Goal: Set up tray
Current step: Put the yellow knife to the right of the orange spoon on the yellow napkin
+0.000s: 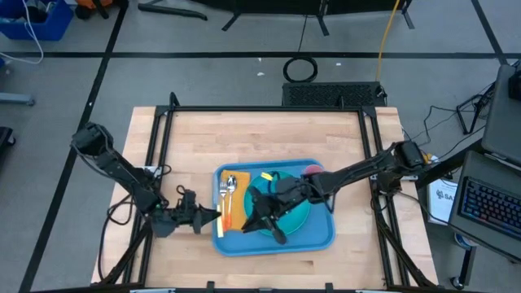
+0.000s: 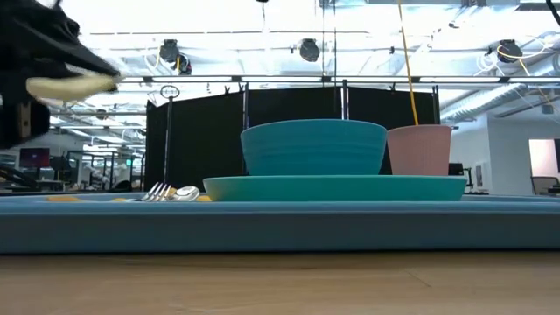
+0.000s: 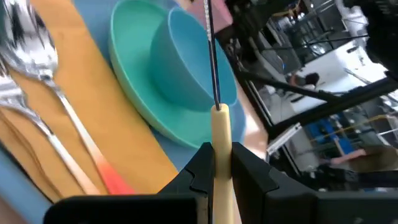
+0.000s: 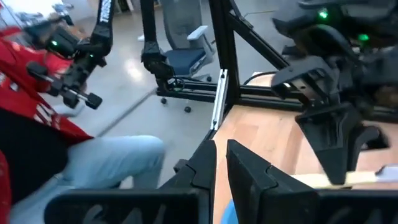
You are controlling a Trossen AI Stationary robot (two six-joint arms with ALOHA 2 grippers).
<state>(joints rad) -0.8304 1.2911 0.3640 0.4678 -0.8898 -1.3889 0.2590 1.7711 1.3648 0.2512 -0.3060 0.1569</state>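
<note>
The big blue tray sits on the wooden table, near the front edge. On it are a teal plate with a blue bowl, a pink cup, an orange napkin, then a fork and spoon. My left claw pinches a knife by its pale handle, at the tray's left edge. My right claw hangs over the plate, fingers nearly together, holding nothing.

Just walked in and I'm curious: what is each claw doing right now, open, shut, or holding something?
Left claw: shut on a cream-handled utensil, at the tray's left edge.
Right claw: shut, holding nothing visible, over the tray.
</note>
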